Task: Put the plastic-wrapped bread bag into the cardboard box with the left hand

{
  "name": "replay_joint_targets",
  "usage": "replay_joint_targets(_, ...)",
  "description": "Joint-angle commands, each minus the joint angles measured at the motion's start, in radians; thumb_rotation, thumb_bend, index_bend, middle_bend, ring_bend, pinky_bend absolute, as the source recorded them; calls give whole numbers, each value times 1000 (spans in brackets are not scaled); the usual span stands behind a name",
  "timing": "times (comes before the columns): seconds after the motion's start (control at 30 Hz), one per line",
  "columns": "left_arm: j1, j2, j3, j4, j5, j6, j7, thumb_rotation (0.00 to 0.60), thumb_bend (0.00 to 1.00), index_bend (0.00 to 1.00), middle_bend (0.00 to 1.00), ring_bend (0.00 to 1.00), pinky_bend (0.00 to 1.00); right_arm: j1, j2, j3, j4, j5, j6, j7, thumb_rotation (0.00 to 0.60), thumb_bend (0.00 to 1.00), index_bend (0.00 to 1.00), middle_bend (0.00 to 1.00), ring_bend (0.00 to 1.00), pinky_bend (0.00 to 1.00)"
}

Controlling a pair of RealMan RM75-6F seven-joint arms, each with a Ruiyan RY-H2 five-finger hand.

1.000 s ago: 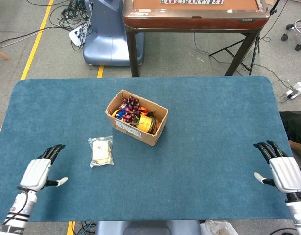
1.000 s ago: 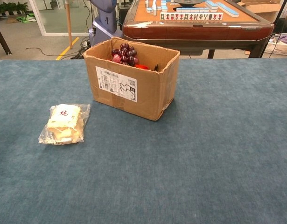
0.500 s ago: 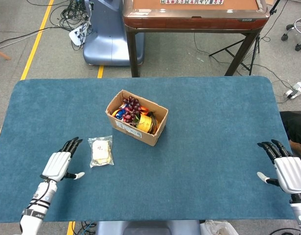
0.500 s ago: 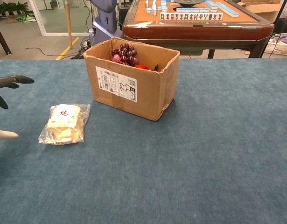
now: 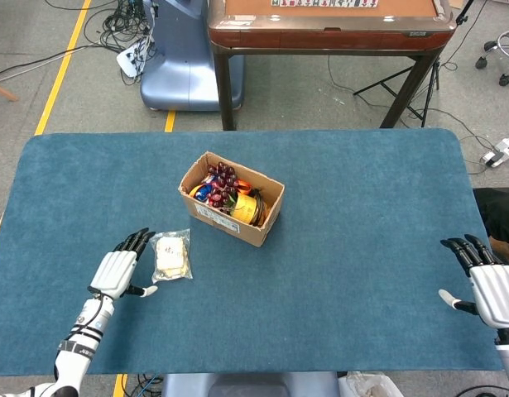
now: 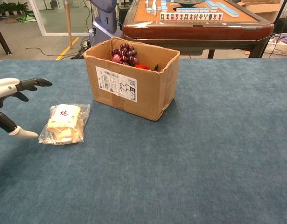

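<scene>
The plastic-wrapped bread bag [image 5: 171, 255] [image 6: 65, 123] lies flat on the blue table, left of the cardboard box [image 5: 232, 198] [image 6: 131, 79]. The box stands open at the top, with purple grapes and other items inside. My left hand [image 5: 118, 270] [image 6: 12, 100] hovers just left of the bag, fingers spread and holding nothing; its thumb tip is close to the bag's near left corner. My right hand [image 5: 493, 291] is open at the table's far right edge, far from both objects, and shows only in the head view.
The blue table [image 5: 362, 248] stretches wide to the right of the box. Beyond its far edge stand a brown mahjong table [image 5: 328, 25] and a grey-blue machine base [image 5: 184, 58].
My left hand has moved rightward across the table, from its left edge to just beside the bread bag. My right hand has drifted slightly right.
</scene>
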Motion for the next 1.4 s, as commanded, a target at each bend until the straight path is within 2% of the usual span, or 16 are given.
replay_joint_targets(0.03, -12, -11, 1, 10, -19, -6, 14, 600, 62, 0, 0, 0, 118, -1, 2, 0, -1, 0, 2, -1, 600, 33, 199, 209, 98, 414)
replay_joint_targets(0.47, -59, -55, -5, 59, -112, -16, 66, 600, 62, 0, 0, 0, 92, -10, 19, 3, -12, 0, 11, 6, 600, 33, 198, 209, 99, 414)
replay_joint_targets(1.0, -91, -108, -11, 176, -185, -31, 61, 600, 62, 0, 0, 0, 92, -10, 21, 6, -14, 4, 6, 8, 600, 33, 199, 209, 99, 414)
replay_joint_targets(1.4, -105, -104, -33, 226, -217, -25, 54, 600, 62, 0, 0, 0, 92, -9, 19, 7, -11, 6, 1, 7, 600, 33, 198, 209, 98, 414)
